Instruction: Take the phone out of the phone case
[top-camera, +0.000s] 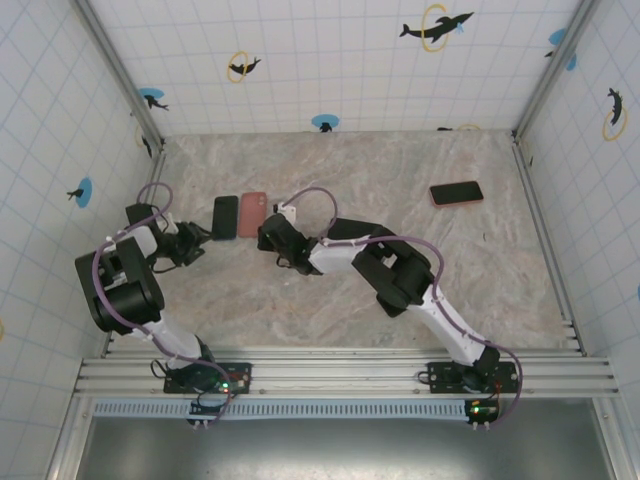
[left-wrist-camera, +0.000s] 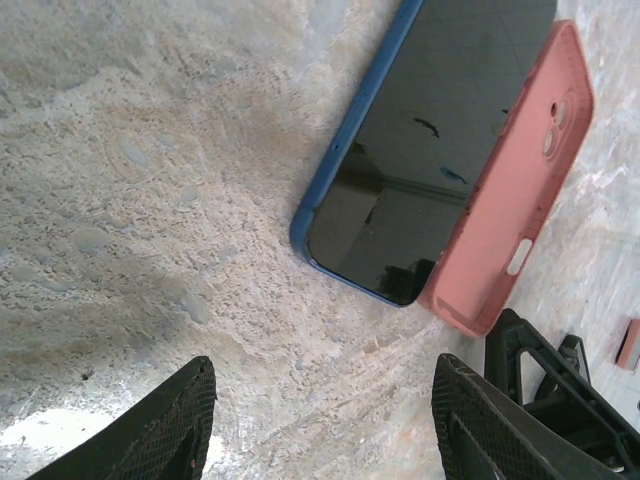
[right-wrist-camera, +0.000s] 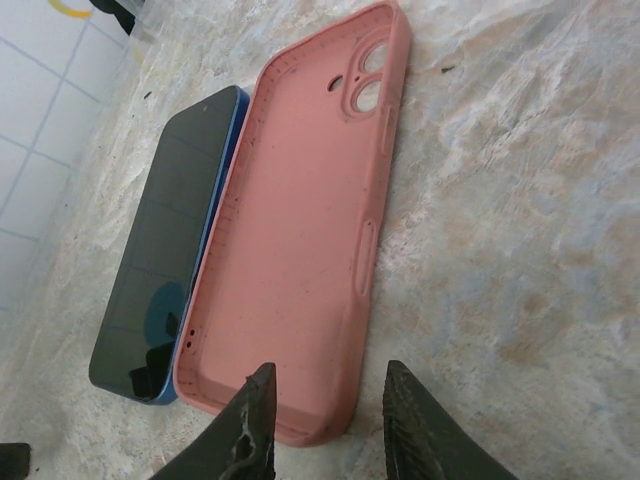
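Phone lies bare, screen up, long edge against the empty case; separation looks done. My left gripper stands half open and empty, short of the phone's corner. My right gripper is narrowly parted over the case end, gripping nothing. Judgement: lift straight up before swinging, or I nudge them. Open table lies on the near side.

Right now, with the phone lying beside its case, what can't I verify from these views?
- Left wrist view: the far end of the phone is cut off by the picture's top edge.
- Right wrist view: the phone's back is hidden against the table.
- Top view: the second phone, far right, is too small to tell whether its reddish rim is a case.
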